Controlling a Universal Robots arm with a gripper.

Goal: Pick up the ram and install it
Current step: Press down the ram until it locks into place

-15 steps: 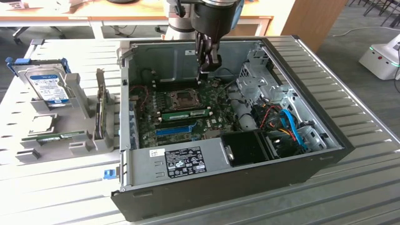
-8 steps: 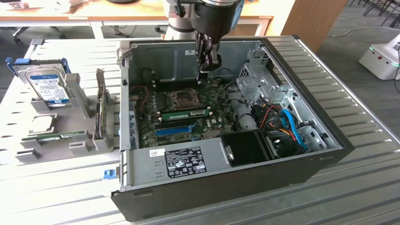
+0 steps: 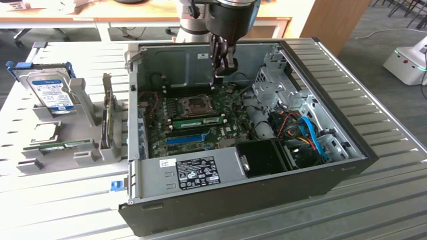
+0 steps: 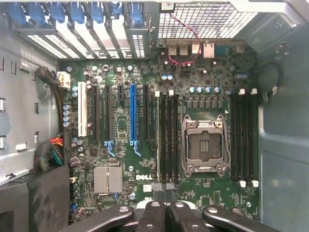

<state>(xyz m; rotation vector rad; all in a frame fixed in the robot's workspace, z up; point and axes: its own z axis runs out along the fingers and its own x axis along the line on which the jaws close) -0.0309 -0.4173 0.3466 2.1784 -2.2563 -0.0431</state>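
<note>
In a room with wooden desks, an open computer case point(image 3: 320, 186) sits on a slatted metal bench point(image 3: 383, 205), the fingers point(image 4: 153, 216) pressed together and empty above the motherboard point(image 4: 212, 193), the ram point(image 3: 198, 121) seated upright beside the CPU socket point(image 3: 198, 104).

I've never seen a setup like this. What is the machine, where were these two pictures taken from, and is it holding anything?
The machine is a single robot arm ending in a gripper, a clamp with fingers. The exterior view comes from a camera standing off the arm. The wrist view comes from a camera on the arm's wrist, looking past the fingers at the circuit board.

An open computer case stands on the slatted table, and the gripper hangs inside it. At the exterior view's left, a gray holder carries a hard drive and a green stick.

The ram, a green memory stick, sits in a slot beside the processor socket. The fingers are shut, with nothing seen between them.
</note>
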